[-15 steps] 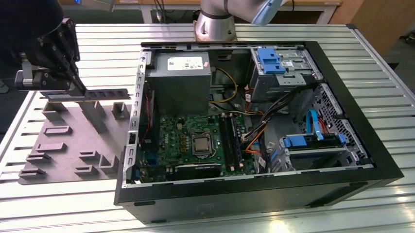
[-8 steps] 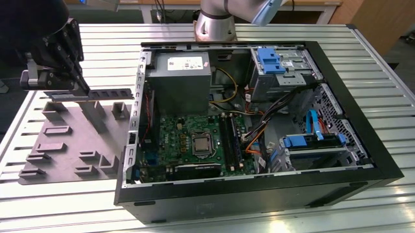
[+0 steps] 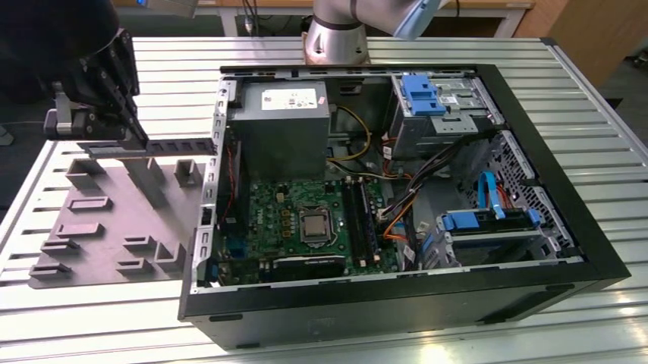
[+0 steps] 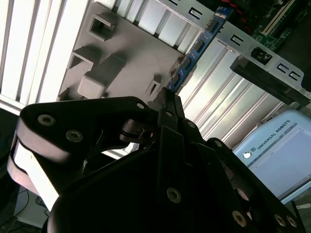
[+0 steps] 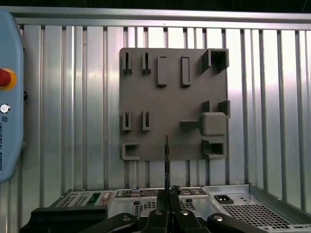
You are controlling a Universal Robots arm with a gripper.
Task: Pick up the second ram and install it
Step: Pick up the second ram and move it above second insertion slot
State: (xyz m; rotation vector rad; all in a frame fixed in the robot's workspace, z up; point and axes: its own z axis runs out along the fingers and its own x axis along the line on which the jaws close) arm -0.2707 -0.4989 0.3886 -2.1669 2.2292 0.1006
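The gripper [image 3: 139,139] is closed on the second ram [image 3: 182,144], its fingers clamped flat against both faces of the stick near its middle, as both wrist views confirm [image 4: 194,48] [image 5: 166,155]. The stick is held level on its long edge over the light grey moulded tray [image 3: 102,227], at the side of the tray nearest the open computer case [image 3: 405,303], with one end just beside the case's side wall. The memory slots [image 3: 360,220] on the motherboard [image 3: 294,205] lie well apart from the stick, inside the case.
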